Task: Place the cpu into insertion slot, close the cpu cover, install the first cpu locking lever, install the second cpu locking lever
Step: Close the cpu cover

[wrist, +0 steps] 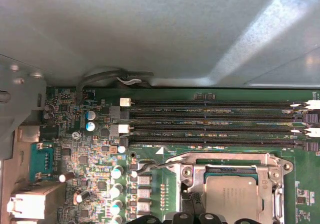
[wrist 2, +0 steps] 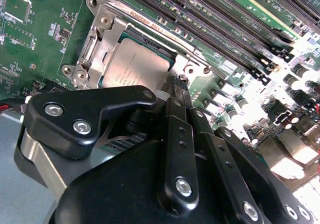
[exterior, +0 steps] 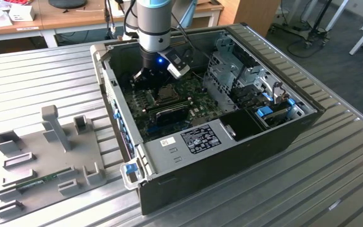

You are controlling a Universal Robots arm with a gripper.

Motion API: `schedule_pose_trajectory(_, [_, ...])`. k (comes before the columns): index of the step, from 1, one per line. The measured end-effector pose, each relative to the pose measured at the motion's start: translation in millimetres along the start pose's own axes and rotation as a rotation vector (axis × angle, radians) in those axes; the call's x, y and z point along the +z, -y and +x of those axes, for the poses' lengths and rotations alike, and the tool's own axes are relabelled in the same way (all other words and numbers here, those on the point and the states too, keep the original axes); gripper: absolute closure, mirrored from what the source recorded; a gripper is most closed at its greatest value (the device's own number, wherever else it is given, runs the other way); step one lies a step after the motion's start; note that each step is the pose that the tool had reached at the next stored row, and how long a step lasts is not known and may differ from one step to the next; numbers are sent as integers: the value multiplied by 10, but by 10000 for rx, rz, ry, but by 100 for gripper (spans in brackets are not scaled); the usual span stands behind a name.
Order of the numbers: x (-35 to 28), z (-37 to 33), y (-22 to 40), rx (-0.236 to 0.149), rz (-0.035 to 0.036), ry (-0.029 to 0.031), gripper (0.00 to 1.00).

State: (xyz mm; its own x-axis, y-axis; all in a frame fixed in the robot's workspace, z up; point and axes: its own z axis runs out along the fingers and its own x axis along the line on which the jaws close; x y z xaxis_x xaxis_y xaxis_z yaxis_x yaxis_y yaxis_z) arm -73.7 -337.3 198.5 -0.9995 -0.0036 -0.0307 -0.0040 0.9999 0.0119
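**Processor socket, chip seated, gripper at its edge**

Exterior view, left to right: a grey slotted plastic fixture plate [exterior: 43, 156] lies well apart from the black two-finger gripper [wrist 2: 177, 83]. The open black computer case [exterior: 282, 137] has the gripper low inside it. The small square silvery-tan cpu [wrist 2: 134, 66] sits in the silver-rimmed insertion slot [exterior: 168, 94], just beyond the fingertips. The thin shiny metal cpu cover [wrist 2: 97, 41] seems to lie down around it. The fingers are drawn together, no gap visible; whether they pinch the thin wire lever [wrist: 150, 167] is unclear. The chip lies flat, top upward. Being square, it has no long axis, and its edges run parallel to the long black memory slots [wrist: 210, 116]. Judged best handling: press straight down at the frame's edge, clear of the chip's top.
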Motion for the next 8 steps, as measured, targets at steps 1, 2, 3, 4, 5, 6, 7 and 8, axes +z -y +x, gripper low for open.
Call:
schedule_pose_trajectory(1, [1,0,0,0,-1,1,90])
schedule_pose_trajectory(2, [0,0,0,1,0,0,90])
schedule_pose_trajectory(3, [1,0,0,0,0,0,90])
schedule_pose_trajectory(4, [2,0,0,0,0,0,90])
schedule_pose_trajectory(5, [2,0,0,0,1,0,90])
schedule_pose_trajectory(6, [3,0,0,1,0,0,90])
schedule_pose_trajectory(7, [4,0,0,0,0,0,90])
schedule_pose_trajectory(8, [4,0,0,0,0,0,90])
